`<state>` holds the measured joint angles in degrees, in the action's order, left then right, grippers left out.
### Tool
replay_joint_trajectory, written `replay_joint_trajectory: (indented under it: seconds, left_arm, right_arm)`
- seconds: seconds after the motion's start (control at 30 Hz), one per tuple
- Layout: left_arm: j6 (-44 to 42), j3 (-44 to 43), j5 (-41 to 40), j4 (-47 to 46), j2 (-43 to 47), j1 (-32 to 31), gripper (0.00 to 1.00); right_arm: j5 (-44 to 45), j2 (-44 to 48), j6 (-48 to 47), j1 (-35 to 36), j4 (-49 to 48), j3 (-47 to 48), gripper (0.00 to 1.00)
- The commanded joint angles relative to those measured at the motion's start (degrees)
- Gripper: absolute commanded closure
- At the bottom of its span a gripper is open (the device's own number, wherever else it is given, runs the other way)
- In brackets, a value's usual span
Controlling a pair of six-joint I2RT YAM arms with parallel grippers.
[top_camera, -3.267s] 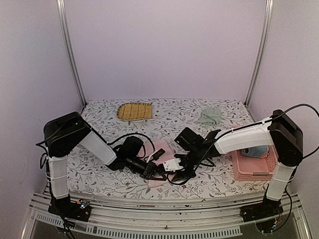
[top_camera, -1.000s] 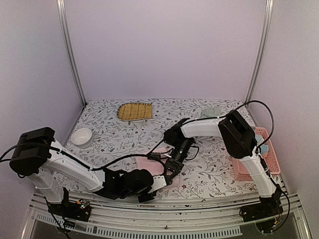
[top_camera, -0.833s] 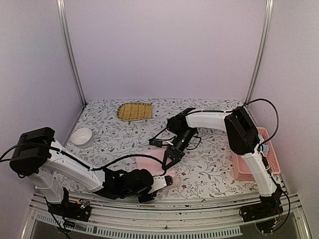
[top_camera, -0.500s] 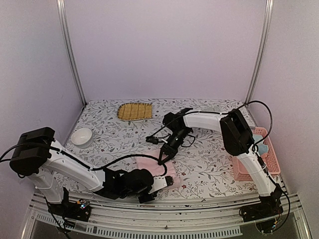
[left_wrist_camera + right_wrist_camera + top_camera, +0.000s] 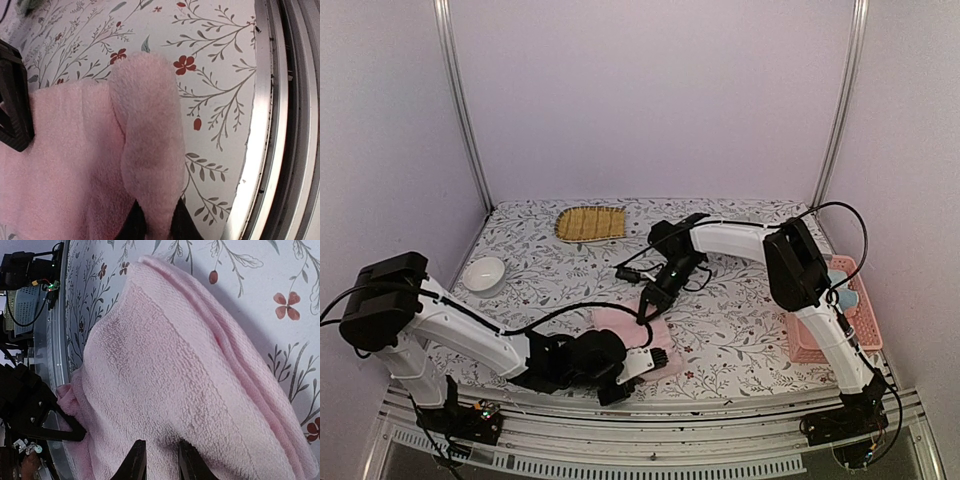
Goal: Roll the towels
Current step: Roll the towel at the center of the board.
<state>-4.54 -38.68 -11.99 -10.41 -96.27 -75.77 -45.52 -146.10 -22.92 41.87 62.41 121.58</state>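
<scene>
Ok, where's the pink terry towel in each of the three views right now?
Top external: the pink terry towel lies flat near the front edge, about centre.
Left wrist: it fills the left and bottom, with one fold raised in the middle.
Right wrist: it fills the centre of the picture.
Shared landmark: the floral table cover beneath it shows in all three views.

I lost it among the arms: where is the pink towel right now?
In the top view the pink towel lies near the table's front edge, centre, between the left pincer and the right pincer.
</scene>
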Motion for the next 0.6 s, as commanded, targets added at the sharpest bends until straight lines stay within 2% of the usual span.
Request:
replay_joint_trajectory:
  seconds: [0.0, 0.17, 0.33, 0.47, 0.57]
  left_arm:
    - [4.04, -0.96, 12.86, 1.41, -1.29, 3.59, 0.99]
    - [9.2, -2.91, 25.43, 4.04, -4.94, 10.26, 0.99]
    - [14.33, -2.26, 35.43, 2.18, -6.81, 16.01, 0.98]
    - [19.62, -0.54, 41.29, -1.41, -7.51, 19.47, 0.97]
    - [23.88, 0.39, 45.81, -4.43, -9.45, 21.75, 0.97]
  right_arm:
    - [7.78, -1.39, -2.09, -3.24, -2.83, -0.01, 0.71]
    - [1.91, 10.48, -5.69, -5.32, -2.56, -4.2, 0.66]
    - [1.69, 27.14, -5.78, -9.21, -6.69, -11.51, 0.63]
    - [0.72, 38.11, -7.61, -11.07, -10.25, -20.75, 0.63]
    - [-1.4, 45.84, -12.51, -11.02, -13.97, -30.4, 0.63]
